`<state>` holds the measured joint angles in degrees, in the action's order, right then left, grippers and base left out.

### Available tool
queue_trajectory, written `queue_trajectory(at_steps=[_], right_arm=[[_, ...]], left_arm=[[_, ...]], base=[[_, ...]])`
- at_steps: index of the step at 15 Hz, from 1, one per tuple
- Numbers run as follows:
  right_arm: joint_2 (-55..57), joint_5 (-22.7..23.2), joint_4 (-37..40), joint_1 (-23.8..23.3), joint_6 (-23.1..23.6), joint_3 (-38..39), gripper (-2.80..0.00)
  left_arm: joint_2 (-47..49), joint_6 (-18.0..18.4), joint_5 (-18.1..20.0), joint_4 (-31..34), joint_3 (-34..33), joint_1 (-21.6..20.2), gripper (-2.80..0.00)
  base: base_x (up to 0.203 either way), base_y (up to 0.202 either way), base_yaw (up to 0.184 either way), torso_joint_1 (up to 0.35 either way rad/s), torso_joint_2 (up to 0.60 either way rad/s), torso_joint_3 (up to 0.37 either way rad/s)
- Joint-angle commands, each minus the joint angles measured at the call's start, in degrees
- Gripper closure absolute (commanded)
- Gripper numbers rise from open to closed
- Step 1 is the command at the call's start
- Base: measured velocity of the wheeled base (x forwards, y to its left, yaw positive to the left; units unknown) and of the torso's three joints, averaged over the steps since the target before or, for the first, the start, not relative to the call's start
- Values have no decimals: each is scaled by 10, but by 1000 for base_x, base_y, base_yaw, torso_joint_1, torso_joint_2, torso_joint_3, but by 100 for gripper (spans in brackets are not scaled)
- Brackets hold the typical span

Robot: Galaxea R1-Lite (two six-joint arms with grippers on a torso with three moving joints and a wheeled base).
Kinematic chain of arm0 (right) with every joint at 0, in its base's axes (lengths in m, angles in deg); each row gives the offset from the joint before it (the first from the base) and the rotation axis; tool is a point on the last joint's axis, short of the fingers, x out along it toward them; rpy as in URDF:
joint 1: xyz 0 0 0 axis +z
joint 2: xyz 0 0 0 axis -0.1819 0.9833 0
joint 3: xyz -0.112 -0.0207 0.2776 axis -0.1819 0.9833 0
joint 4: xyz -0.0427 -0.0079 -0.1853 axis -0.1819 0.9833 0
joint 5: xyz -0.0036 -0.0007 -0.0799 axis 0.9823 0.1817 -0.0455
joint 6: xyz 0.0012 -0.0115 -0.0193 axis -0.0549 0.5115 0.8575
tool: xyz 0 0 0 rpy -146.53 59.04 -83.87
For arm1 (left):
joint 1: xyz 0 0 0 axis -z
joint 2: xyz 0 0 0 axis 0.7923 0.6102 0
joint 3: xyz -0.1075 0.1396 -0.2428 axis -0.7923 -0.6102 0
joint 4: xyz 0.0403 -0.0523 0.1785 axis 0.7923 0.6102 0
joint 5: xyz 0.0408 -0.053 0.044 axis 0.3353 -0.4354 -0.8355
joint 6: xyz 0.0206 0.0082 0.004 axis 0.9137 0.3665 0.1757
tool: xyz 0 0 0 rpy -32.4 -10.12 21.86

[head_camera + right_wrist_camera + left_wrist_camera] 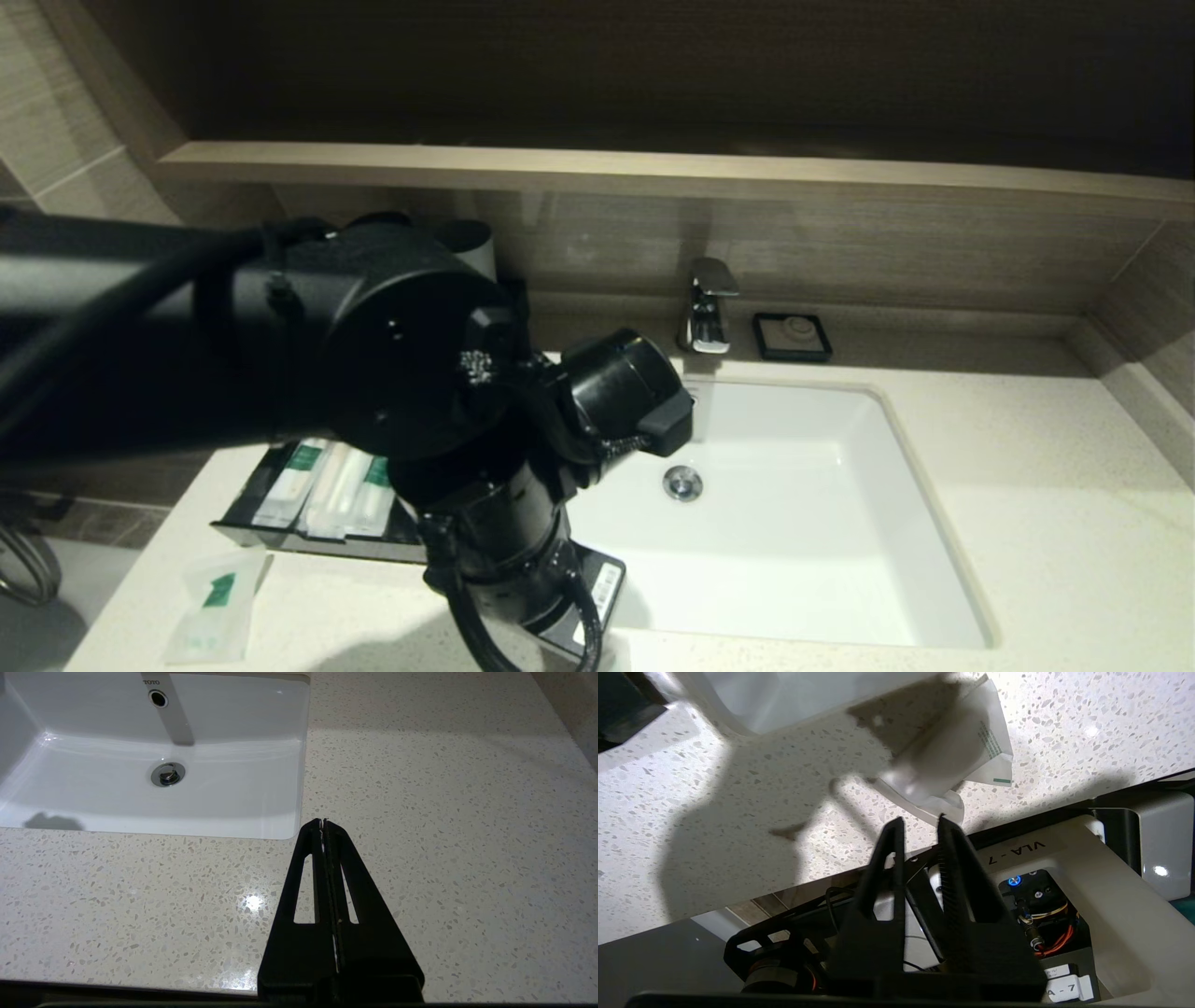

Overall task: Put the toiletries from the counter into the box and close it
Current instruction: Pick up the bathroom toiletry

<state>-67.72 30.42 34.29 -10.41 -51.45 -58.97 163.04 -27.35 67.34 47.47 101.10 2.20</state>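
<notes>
Sachet (966, 760) lies flat on the speckled counter (738, 812), just beyond the tips of the left gripper (920, 822) and slightly to one side of the gap; its near edge is well below the fingertips. The fingers (889, 858) stand a little apart with nothing between them. Seen from the head, another white sachet with green marks sits at the counter's near left corner, apart from the box (280, 537), whose open drawer already holds several sachets and slim sleeves (341, 485).

Judging by its look, this is thin, soft plastic film: very light, limp, slick, and likely to slide on the stone or fold under a push. A pinch on the puffed rim nearest the fingertips, where the film lifts off the counter, seems the best hold; the flat middle offers little to bite.

Right gripper (323, 822) hangs over bare counter beside the basin (187, 788), fingers pressed together, holding nothing
</notes>
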Motion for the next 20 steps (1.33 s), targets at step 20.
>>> queue_trajectory(at_steps=[20], right_arm=[[0,0,0,0,0,0,0]], left_arm=[[89,24,-14,-8,6,45,-280]], base=[[0,0,0,0,0,0]])
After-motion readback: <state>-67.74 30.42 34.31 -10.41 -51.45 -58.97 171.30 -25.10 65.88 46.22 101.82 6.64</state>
